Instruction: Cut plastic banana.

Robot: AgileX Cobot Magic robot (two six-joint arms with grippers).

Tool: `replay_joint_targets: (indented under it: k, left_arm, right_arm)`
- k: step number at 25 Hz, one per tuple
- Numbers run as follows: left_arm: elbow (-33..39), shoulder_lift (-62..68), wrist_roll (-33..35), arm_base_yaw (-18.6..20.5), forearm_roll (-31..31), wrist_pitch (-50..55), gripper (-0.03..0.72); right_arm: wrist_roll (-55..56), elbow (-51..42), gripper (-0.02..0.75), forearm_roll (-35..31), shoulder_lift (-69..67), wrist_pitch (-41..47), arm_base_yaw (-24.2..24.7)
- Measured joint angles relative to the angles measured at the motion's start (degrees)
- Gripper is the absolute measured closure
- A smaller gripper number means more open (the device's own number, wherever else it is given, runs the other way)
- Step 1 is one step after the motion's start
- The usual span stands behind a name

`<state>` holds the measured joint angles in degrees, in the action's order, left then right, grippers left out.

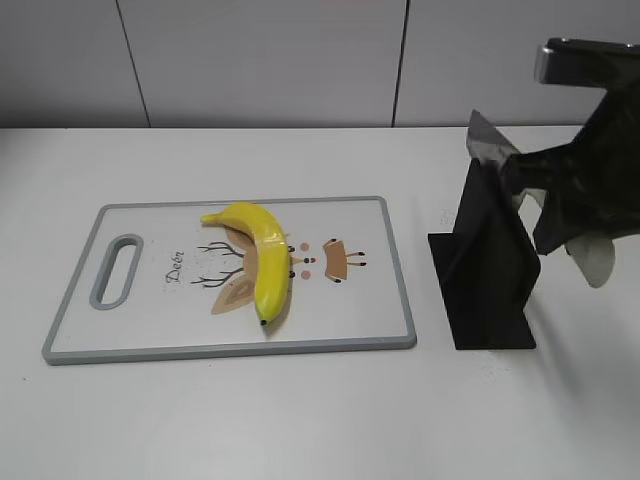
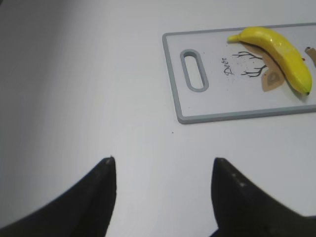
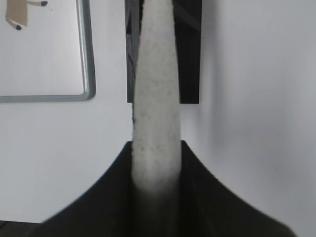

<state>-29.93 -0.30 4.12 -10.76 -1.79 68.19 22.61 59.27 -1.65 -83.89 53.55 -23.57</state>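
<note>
One glossy curved banana [image 1: 262,260] on grey-rimmed board [image 1: 385,255]; right hand [image 3: 155,170] pinching knife handle [image 3: 155,98]; left hand [image 2: 163,170] spread.

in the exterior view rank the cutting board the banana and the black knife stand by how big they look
1. Cutting board, clearly the largest.
2. Black knife stand, smaller than the board; the right gripper covers part of it.
3. Banana, the smallest of the three.
</note>
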Motion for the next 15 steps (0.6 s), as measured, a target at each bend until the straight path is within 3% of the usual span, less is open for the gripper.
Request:
replay_joint_targets:
  k: [13,15]
  left_arm:
    - [1.97,0.00,0.00,0.00,0.63,-5.76,0.123]
    - [1.97,0.00,0.00,0.00,0.65,-5.76,0.122]
  right_arm:
    - [-0.66,-4.53,0.571,-2.52,0.00,-1.30,0.00]
    - [-1.03,-4.53,0.537,-3.42,0.00,-1.27,0.00]
